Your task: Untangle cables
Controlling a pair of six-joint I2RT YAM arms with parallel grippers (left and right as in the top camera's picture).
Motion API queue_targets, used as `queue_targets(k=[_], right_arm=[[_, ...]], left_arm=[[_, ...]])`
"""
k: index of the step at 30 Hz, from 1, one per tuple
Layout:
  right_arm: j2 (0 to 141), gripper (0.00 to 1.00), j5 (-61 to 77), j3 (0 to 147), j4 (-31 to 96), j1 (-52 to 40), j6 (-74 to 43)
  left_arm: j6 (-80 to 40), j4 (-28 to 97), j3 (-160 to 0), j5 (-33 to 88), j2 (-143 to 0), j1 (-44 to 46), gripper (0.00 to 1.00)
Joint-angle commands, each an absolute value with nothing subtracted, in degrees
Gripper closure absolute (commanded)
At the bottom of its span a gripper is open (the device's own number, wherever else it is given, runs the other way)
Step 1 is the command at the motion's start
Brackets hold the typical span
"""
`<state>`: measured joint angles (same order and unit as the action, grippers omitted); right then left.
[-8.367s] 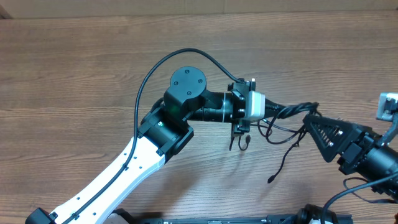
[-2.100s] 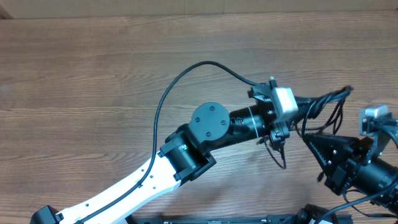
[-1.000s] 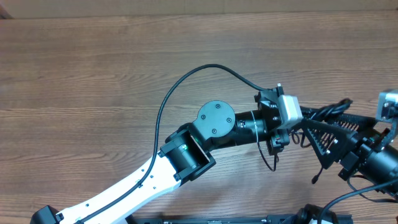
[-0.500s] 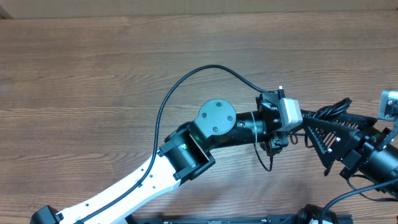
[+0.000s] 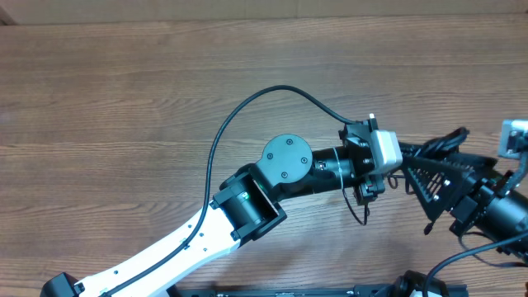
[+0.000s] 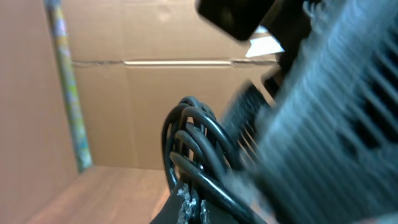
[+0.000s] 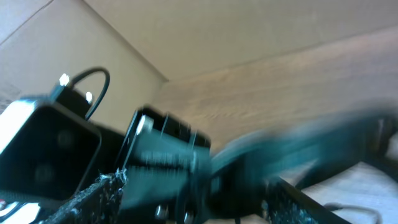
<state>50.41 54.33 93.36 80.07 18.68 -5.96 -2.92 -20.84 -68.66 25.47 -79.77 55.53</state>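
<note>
Right of centre, lifted off the table, the cables sit bunched between left gripper and right gripper. Left wrist view shows several loops packed together, one strand dangling. Looks still tangled, nothing separated. Both views blurred, but left gripper's jaws are clamped and right gripper's partly apart.

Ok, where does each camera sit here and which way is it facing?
Overhead: fixed above, looking down at the table; left arm and right arm meet at the cables.
Left wrist: on the left arm, facing sideways at a cardboard wall; cable loops, own finger at the bottom.
Right wrist: on the right arm, facing across the table at the left arm's camera box; own fingers at the bottom corners.
Shared: both wrist views show the wall; overhead and left wrist, the cables.
</note>
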Motion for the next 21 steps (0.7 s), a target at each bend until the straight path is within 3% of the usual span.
queue_targets(k=[1,13,17,21], right_arm=[[49.67,0.28,57.17,93.82,80.29,18.39,-6.24],[49.67,0.32,60.34,93.82,78.43,18.39,-6.22],[49.67,0.4,56.95,93.82,77.87,18.39,-6.2],[49.67,0.4,53.21,93.82,77.84,18.39,-6.2]], left_arm=[[-2.07,-21.65,-69.91,21.06,-79.0,55.42,0.96],[0.27,-19.7,-69.91,21.61,-79.0,55.44,0.96],[0.25,-19.73,-69.91,23.88,-79.0,55.42,0.96],[0.25,-19.73,-69.91,24.05,-79.0,55.42,0.96]])
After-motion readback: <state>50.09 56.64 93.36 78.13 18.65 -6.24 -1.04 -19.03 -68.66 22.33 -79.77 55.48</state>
